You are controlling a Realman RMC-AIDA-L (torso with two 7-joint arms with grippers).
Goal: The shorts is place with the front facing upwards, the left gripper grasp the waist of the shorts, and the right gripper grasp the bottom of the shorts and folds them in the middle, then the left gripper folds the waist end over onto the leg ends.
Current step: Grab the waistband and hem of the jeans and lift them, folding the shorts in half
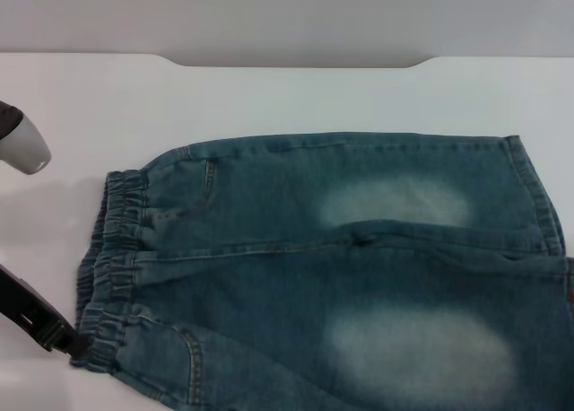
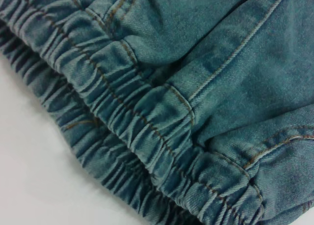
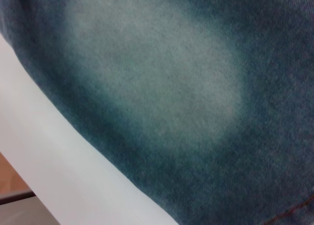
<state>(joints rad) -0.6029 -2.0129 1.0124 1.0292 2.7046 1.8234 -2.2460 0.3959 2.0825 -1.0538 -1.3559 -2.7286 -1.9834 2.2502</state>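
Observation:
The blue denim shorts (image 1: 359, 267) lie flat and front-up on the white table, with two pale thigh patches showing. The ruffled elastic waist (image 1: 112, 267) points left. The far leg's stitched hem (image 1: 536, 196) lies at the right, and the near leg's hem runs out of the head view. My left gripper (image 1: 65, 339), a black claw, sits at the near corner of the waist, gripping the band. The left wrist view is filled by the waistband (image 2: 122, 131) and a pocket edge (image 2: 179, 95) from close up. My right gripper shows in no view; its wrist camera looks down on a pale thigh patch (image 3: 157, 77).
The white table (image 1: 269, 97) lies bare behind and to the left of the shorts. A white-grey rounded arm part (image 1: 22, 142) hangs at the far left. In the right wrist view the table's edge (image 3: 64, 171) runs just beside the denim, with the floor (image 3: 10, 181) beyond it.

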